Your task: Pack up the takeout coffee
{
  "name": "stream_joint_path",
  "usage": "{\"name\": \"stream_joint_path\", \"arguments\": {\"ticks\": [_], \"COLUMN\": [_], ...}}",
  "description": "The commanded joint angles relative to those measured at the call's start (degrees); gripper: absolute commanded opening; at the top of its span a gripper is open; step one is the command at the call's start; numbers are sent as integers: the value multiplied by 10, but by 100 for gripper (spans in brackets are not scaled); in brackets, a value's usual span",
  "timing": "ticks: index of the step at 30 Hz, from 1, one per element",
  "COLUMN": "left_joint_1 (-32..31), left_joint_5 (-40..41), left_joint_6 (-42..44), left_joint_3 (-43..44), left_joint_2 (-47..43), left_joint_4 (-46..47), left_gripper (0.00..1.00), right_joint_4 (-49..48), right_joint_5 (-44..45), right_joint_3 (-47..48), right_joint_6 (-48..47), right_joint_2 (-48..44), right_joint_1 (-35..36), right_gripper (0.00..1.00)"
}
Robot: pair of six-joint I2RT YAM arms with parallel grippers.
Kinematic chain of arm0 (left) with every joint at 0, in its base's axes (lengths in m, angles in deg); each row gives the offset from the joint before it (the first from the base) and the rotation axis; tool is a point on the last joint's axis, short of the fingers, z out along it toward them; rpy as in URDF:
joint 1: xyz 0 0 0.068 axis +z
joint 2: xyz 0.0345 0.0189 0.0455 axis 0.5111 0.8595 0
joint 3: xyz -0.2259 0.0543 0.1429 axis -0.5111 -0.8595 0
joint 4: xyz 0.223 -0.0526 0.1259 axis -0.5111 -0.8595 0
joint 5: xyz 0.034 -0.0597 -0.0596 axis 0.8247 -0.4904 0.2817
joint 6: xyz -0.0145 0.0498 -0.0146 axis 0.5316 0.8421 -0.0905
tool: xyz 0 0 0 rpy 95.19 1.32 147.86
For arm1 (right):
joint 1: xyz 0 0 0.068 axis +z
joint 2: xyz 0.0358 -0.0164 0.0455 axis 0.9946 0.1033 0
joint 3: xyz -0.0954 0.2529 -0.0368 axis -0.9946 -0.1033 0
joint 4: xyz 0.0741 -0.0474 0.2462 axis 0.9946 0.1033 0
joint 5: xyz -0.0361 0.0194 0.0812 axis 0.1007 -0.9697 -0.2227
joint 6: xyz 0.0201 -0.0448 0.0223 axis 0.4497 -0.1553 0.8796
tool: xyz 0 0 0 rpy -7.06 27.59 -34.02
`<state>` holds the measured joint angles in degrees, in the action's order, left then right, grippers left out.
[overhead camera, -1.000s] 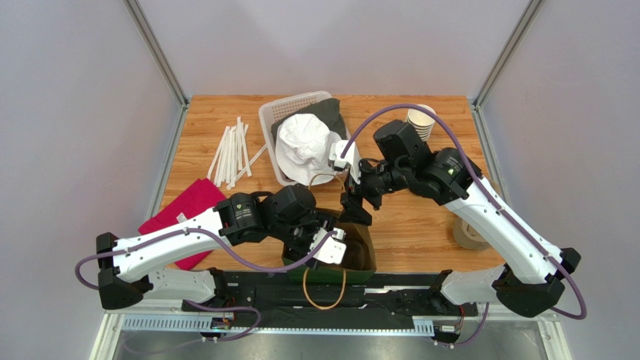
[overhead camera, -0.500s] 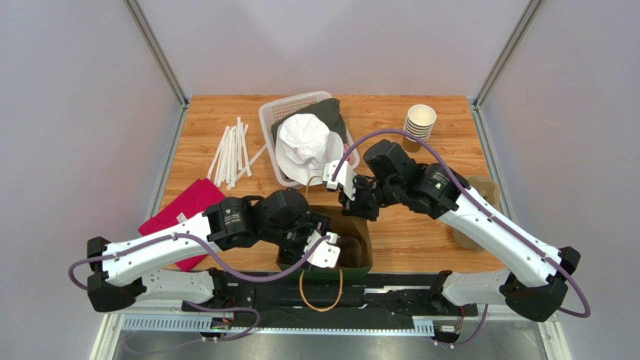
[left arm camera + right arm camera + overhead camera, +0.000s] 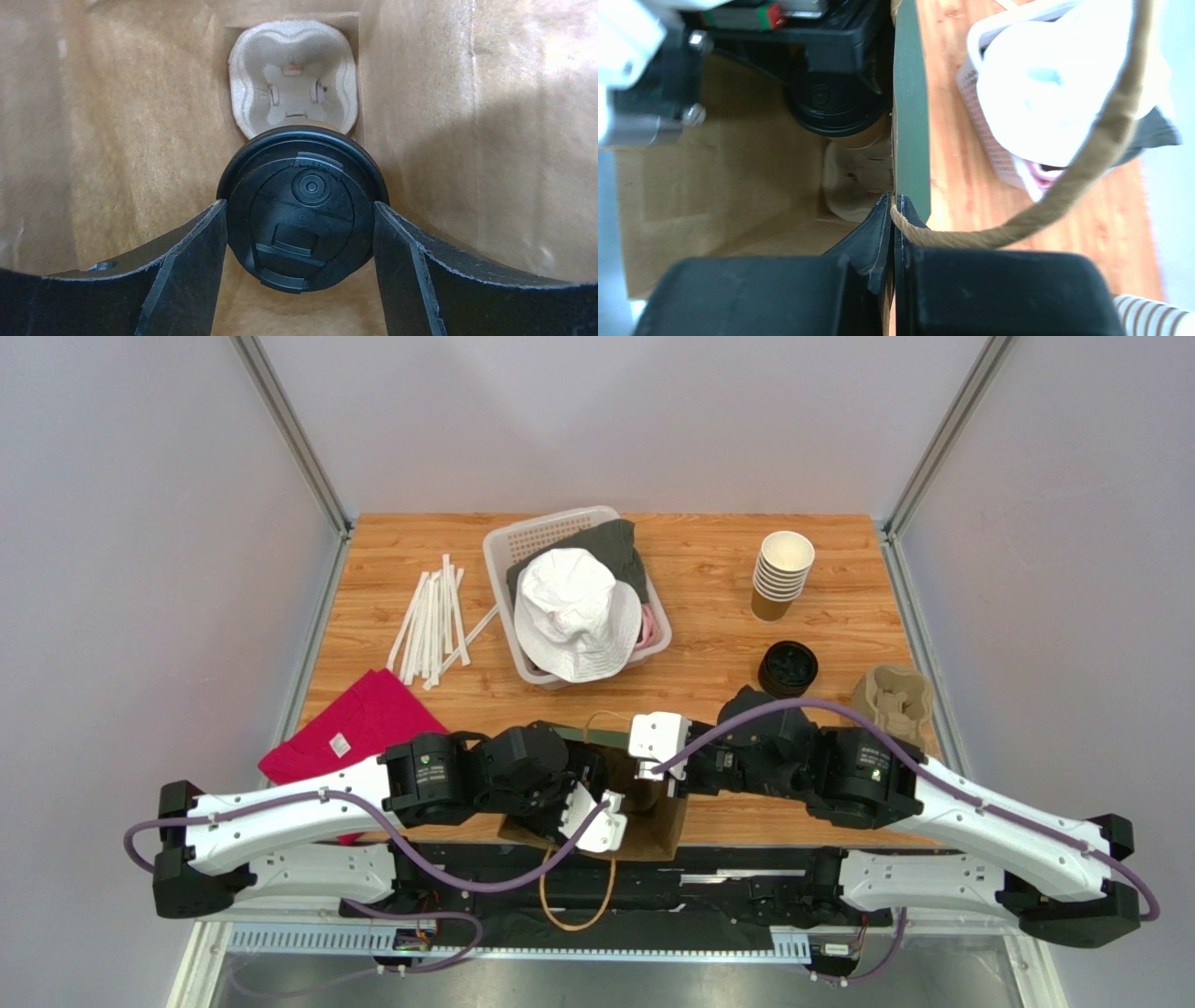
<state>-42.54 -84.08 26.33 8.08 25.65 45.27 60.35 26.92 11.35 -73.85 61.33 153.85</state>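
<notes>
The takeout coffee [image 3: 302, 210], a brown cup under a round black lid, hangs inside the brown paper bag [image 3: 126, 140]. My left gripper [image 3: 300, 210] is shut on it, one finger pressed to each side of the lid. A pale pulp cup carrier [image 3: 293, 77] lies on the bag's floor just beyond the cup. In the right wrist view the cup [image 3: 859, 138] shows above that carrier [image 3: 850, 185]. My right gripper [image 3: 894, 203] is shut on the bag's green-sided rim [image 3: 911, 105], beside its rope handle [image 3: 1046, 210]. From above, the bag [image 3: 666, 819] sits at the near table edge between both arms.
A stack of lidless brown cups [image 3: 781, 574] stands at the back right, with a black lid pile [image 3: 787, 668] and pulp carriers [image 3: 894, 703] nearer. A white basket [image 3: 522, 546] holds a white hat. Wrapped straws [image 3: 438, 616] and a red cloth [image 3: 358, 735] lie left.
My right gripper swung down to the bag's rim and closed on it. The left gripper sank deeper into the bag with the coffee. The bag shifted slightly toward the near edge.
</notes>
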Motion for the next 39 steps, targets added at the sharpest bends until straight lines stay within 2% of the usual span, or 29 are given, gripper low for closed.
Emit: {"name": "stream_joint_path", "arguments": {"ticks": [1,5,9,13,24,32,39], "left_joint_1": [-15,-23,-32,-34,-39,-44,-44], "left_joint_5": [75,110,136,151,187,206,217], "left_joint_6": [1,16,28,28,29,22,30], "left_joint_3": [-36,-56,-53,-41,-6,-41,-50], "left_joint_2": [-37,-55,-60,-58,-33,-10,-15], "left_joint_4": [47,69,70,60,-18,-19,15], "left_gripper": [28,27,25,24,21,18,15], "right_joint_4": [-94,-93,-90,-68,-57,-66,-57], "right_joint_5": [101,132,200,215,224,243,210], "right_joint_3": [-16,-10,23,31,47,46,38], "right_joint_6": [-31,-34,-66,-73,-65,-81,-70], "right_joint_2": [-5,-1,21,32,57,57,50], "right_joint_1": [27,41,76,98,99,116,124], "right_gripper": [0,0,0,0,0,0,0]}}
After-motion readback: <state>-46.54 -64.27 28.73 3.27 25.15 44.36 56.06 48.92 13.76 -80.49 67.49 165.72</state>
